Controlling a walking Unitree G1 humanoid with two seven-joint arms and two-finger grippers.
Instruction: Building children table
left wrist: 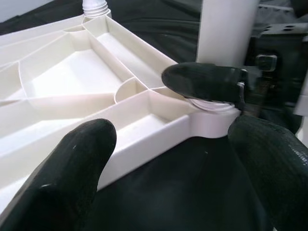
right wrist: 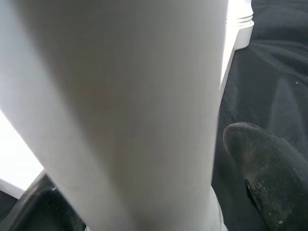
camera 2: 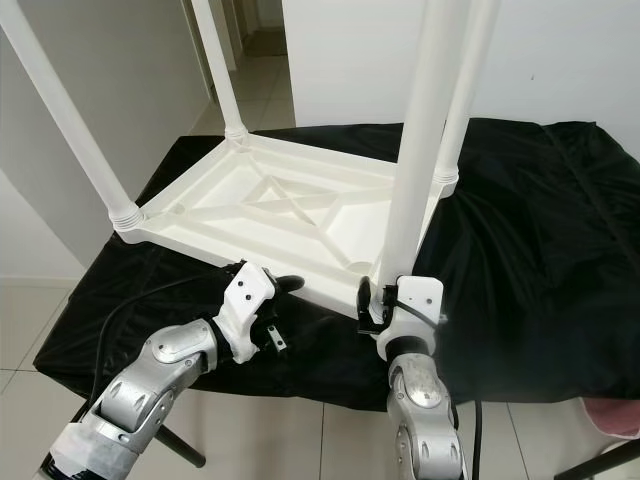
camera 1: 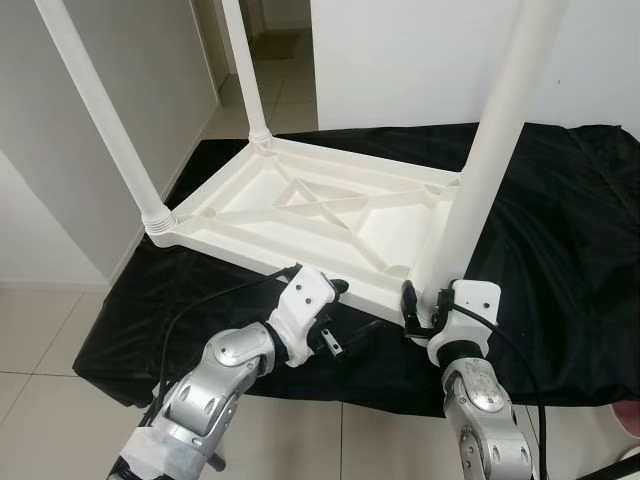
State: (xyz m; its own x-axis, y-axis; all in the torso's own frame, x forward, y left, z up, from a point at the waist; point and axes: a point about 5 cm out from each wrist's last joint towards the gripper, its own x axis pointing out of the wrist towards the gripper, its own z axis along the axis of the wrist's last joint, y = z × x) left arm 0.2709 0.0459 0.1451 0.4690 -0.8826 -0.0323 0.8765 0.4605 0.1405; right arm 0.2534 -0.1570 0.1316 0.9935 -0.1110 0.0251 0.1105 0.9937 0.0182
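A white plastic children's table (camera 1: 300,205) lies upside down on a black cloth, with white legs standing up from its corners. The near right leg (camera 1: 485,160) rises from the corner socket closest to me. My right gripper (camera 1: 428,305) sits at the base of that leg, open around it with a black finger on each side; in the right wrist view the leg (right wrist: 120,96) runs past one finger (right wrist: 262,173). My left gripper (camera 1: 343,312) hovers open just in front of the table's near rim (left wrist: 144,144), a little left of that corner, holding nothing.
The black cloth (camera 1: 570,250) covers a low platform that ends close to my arms, with pale floor tiles (camera 1: 50,340) below. White walls stand to the left and behind, and a doorway (camera 1: 280,40) opens at the back. A pink object (camera 1: 626,420) lies on the floor at the right.
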